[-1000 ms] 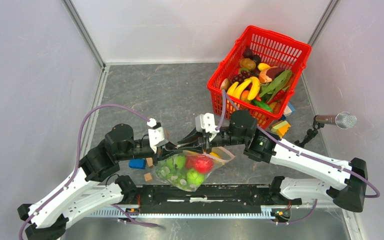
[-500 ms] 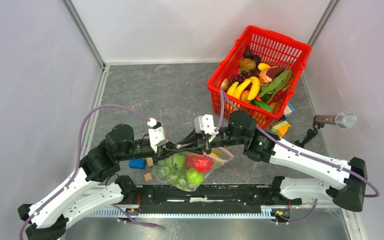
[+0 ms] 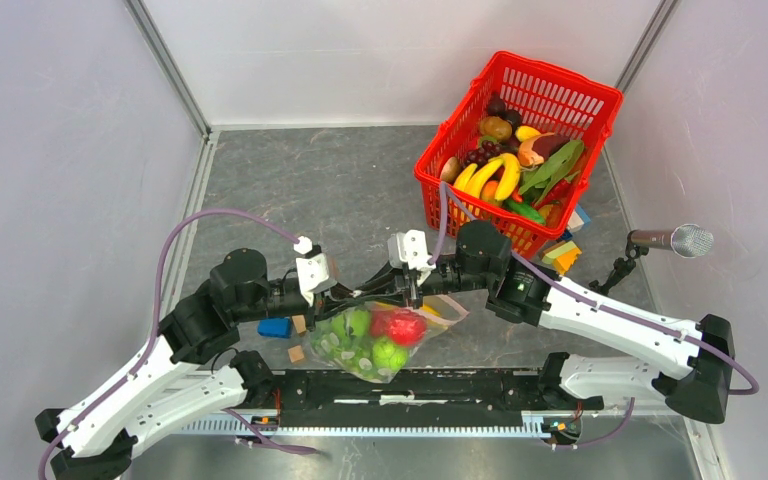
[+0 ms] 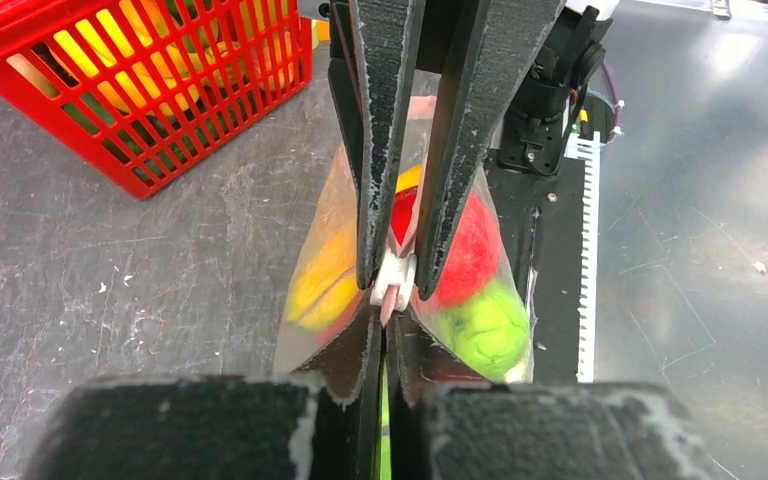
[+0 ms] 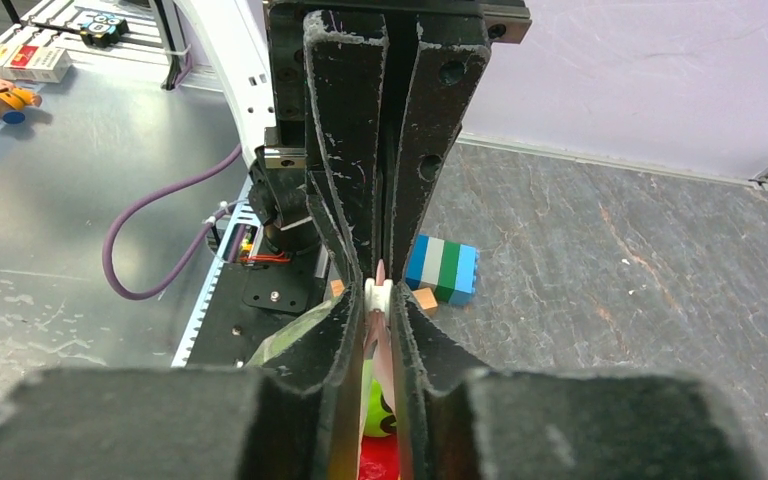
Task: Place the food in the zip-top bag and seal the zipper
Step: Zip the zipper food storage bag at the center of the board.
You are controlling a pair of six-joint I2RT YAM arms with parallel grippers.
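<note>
The clear zip-top bag [image 3: 375, 345] hangs between both grippers above the near table edge. It holds food: a red apple [image 3: 405, 327], green round fruits [image 3: 388, 352], lettuce [image 3: 330, 340] and a yellow piece [image 3: 430, 310]. My left gripper [image 3: 360, 298] is shut on the pink zipper strip [image 4: 390, 308]. My right gripper [image 3: 385, 290] faces it tip to tip, shut on the white slider [image 5: 378, 296], which also shows in the left wrist view [image 4: 392, 278]. Apple [image 4: 470, 250] and green fruit [image 4: 485, 325] show through the plastic.
A red mesh basket [image 3: 440, 185] full of toy food stands at the back right. A blue-green block [image 3: 274, 327] and small wooden cubes [image 3: 296, 354] lie left of the bag. A microphone [image 3: 675, 240] stands at the right, with coloured blocks [image 3: 563, 255] beside the basket.
My right gripper has closed slightly further at the bag's mouth. The bag and left gripper have stayed in place.
</note>
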